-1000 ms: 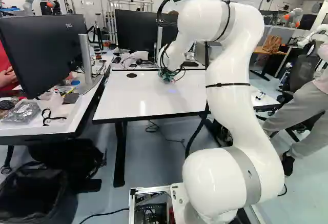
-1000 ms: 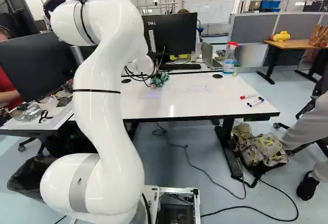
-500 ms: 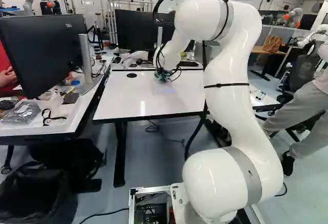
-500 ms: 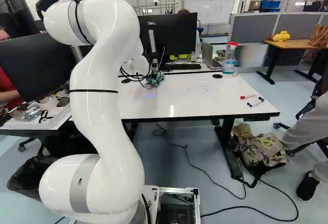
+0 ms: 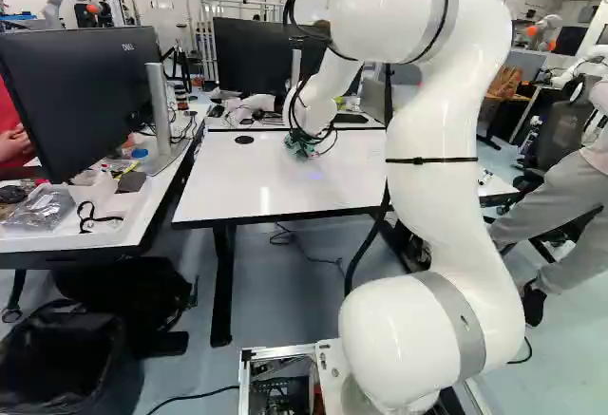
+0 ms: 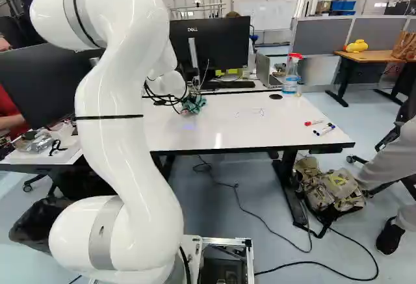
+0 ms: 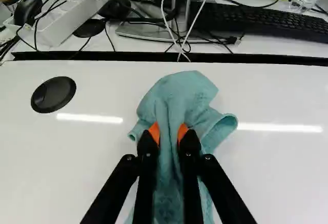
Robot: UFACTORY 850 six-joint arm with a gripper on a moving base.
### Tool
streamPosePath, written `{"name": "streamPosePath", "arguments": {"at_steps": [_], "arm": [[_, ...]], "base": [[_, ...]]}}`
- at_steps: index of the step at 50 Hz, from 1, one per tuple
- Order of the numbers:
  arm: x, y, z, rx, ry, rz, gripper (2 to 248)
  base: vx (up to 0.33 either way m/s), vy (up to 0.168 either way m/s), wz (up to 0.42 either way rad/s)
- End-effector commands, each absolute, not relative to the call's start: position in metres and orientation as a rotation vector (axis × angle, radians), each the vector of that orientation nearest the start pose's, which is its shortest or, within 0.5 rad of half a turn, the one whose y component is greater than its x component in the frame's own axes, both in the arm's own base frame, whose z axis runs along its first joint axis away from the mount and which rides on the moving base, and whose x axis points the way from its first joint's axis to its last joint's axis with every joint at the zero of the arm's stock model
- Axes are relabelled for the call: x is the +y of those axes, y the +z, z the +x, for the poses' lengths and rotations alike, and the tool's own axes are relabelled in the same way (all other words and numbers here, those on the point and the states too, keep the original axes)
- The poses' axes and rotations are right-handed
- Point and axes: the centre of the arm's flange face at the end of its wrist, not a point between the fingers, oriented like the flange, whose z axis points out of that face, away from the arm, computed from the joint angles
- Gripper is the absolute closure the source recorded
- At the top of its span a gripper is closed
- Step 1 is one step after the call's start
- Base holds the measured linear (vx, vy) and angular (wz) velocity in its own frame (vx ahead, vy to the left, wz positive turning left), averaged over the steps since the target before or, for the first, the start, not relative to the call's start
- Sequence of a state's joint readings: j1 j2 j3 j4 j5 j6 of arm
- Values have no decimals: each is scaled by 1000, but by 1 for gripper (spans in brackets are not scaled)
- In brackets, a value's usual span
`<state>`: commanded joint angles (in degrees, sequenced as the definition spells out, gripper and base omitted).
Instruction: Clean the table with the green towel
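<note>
The gripper [image 7: 169, 131] has the towel [image 7: 179, 90] pinched between its two fingers, its folds spread around and ahead of them. The towel is above centre in the left base view and left of centre in the right base view, seemingly against the table [image 6: 227, 131]. Wiping looks to be the step in hand. Faint marks [image 6: 260, 111] show right of the towel in the right base view; the next move probably calls for light downward pressure and a sweep across them, short of the pens [image 6: 323, 129].
</note>
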<state>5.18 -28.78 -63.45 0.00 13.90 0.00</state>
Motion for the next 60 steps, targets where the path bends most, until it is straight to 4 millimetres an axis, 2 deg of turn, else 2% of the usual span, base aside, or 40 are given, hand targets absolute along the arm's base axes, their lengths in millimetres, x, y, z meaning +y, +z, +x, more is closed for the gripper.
{"name": "streamPosePath", "arguments": {"at_steps": [26,38,48,60], "arm": [[49,386,569,-123,-1230,-2851,195],[49,387,569,-123,-1232,-2850,195],[48,396,567,-120,-1254,-2841,195],[34,411,561,-87,-1289,-2836,195]], "base": [[0,0,0],[0,0,0],[0,0,0],[0,0,0]]}}
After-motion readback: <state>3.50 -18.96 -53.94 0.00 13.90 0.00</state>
